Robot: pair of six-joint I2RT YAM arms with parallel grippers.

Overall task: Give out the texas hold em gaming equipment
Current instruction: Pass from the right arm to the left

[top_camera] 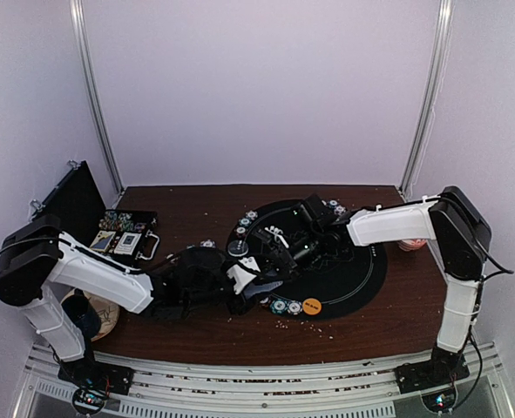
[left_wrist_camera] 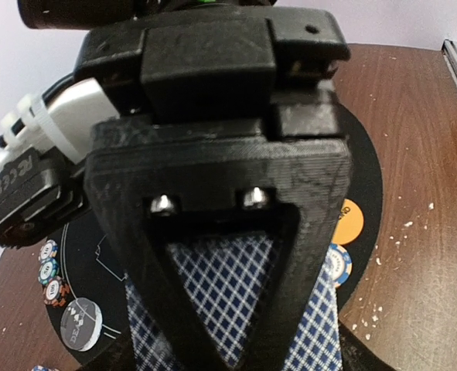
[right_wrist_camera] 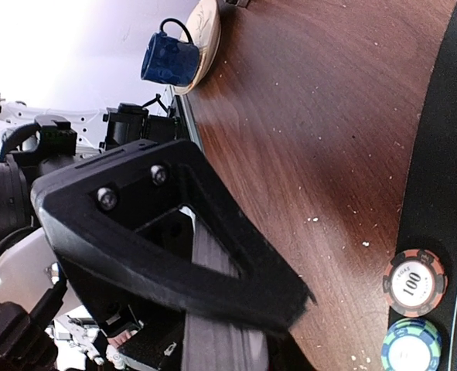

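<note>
Two grippers meet above the near-left edge of the black mat (top_camera: 362, 270), likely to pass the deck across. The left gripper (top_camera: 255, 289) is clamped flat on the checked backs of the playing cards (left_wrist_camera: 228, 294). The right gripper (top_camera: 283, 254) straddles the deck's edge, and I cannot tell whether it grips. Poker chips (right_wrist_camera: 414, 282) and an orange disc (top_camera: 312, 306) lie nearby on the mat.

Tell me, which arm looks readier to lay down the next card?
Left, probably: blue-checked cards sit between the fingers of the left hand, at the edge of the black mat beside chips. The right hand meets it there; whether it also grips them, I can't tell.
</note>
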